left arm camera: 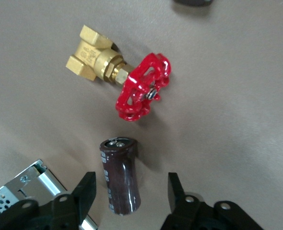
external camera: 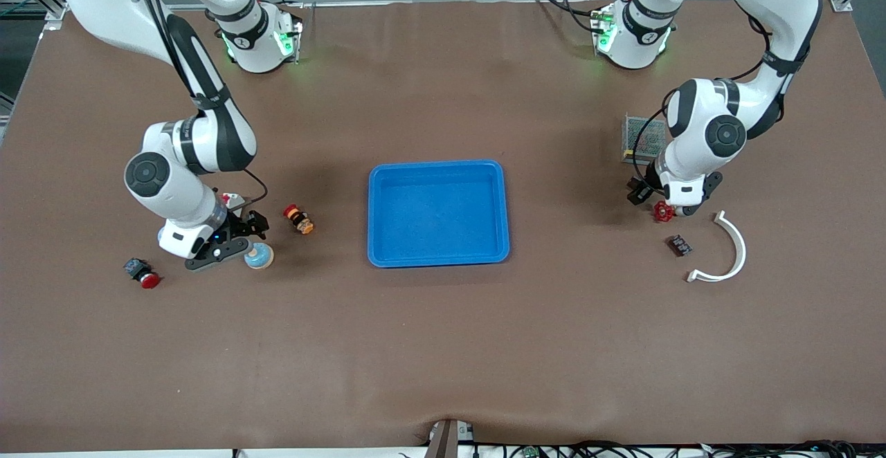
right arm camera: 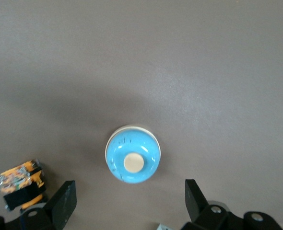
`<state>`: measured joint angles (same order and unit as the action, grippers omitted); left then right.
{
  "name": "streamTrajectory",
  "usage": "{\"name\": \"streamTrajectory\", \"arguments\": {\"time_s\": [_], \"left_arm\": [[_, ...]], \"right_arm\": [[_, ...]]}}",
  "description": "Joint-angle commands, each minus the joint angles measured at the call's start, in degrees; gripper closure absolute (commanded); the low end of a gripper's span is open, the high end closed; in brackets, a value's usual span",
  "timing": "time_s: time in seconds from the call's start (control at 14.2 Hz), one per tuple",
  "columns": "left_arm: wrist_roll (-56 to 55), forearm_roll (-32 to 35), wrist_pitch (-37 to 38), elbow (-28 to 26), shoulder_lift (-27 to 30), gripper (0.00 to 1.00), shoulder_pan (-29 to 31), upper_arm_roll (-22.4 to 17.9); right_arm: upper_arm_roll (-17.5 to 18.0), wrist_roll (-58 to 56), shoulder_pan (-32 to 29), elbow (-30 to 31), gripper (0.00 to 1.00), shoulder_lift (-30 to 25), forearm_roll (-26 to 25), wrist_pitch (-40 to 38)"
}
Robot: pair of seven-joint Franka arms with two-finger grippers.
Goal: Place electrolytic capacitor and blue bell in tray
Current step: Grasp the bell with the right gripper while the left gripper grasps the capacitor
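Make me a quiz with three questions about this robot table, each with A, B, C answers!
1. Where does the electrolytic capacitor lie?
A. in the tray
B. on the table between the left gripper's fingers
C. on top of the red-handled brass valve

2. What colour is the tray?
A. bright blue
B. green
C. yellow

3. How does the right gripper stand?
A. shut on the blue bell
B. open over the blue bell
C. shut on the tray's rim

Answers:
1. B: the left wrist view shows it lying on the brown table, with the left gripper set around it and the red-handled brass valve beside it.
2. A: the front view shows it bright blue.
3. B: its fingers stand wide apart with the blue bell untouched on the table.
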<state>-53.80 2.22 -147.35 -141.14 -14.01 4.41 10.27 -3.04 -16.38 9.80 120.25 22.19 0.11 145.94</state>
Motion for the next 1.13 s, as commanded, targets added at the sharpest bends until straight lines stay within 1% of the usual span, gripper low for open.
{"name": "streamTrajectory", "arguments": {"time_s": [0.0, 0.14, 0.28, 0.42, 0.49, 0.56, 0.85, 1.06], "left_arm": [[0.1, -0.1, -1.0, 0.0, -0.9, 0.35, 0.2, -0.1], [0.0, -0.1, -1.0, 0.3, -1.5, 0.40, 0.3, -0.1], [0.1, -0.1, -1.0, 0.4, -1.8, 0.59, 0.2, -0.1], [0.2, -0.1, -1.0, 1.2, -2.5, 0.84, 0.2, -0.1], [0.2, -0.1, -0.9, 1.7, -2.5, 0.94, 0.2, -0.1], [0.1, -0.1, -0.9, 2.0, -2.6, 1.00, 0.2, -0.1], [-0.8, -0.1, -0.1, 3.9, -1.9, 1.00, 0.0, 0.4], [-5.2, -0.1, 1.5, 6.6, -1.9, 1.00, -2.6, 1.2]], "right_arm": [[0.0, -0.8, 0.5, -0.1, 0.00, 1.7, 0.5, 2.3], [0.0, -1.0, 0.5, -0.3, 0.00, 2.5, 0.5, 2.4], [0.0, -1.9, 0.2, -0.6, 0.00, 3.7, 0.5, 4.0], [0.0, -2.9, -0.2, -0.6, 0.00, 4.5, 0.5, 4.7], [0.0, -2.9, -0.1, -0.7, 0.00, 4.7, 0.5, 4.8], [0.0, -2.9, 0.0, -0.8, 0.00, 5.2, 0.6, 5.0], [0.0, -2.8, 0.2, -1.8, 0.00, 6.6, 0.6, 5.5], [0.0, -2.9, 0.3, -1.9, 0.00, 7.4, 0.6, 5.5]]}}
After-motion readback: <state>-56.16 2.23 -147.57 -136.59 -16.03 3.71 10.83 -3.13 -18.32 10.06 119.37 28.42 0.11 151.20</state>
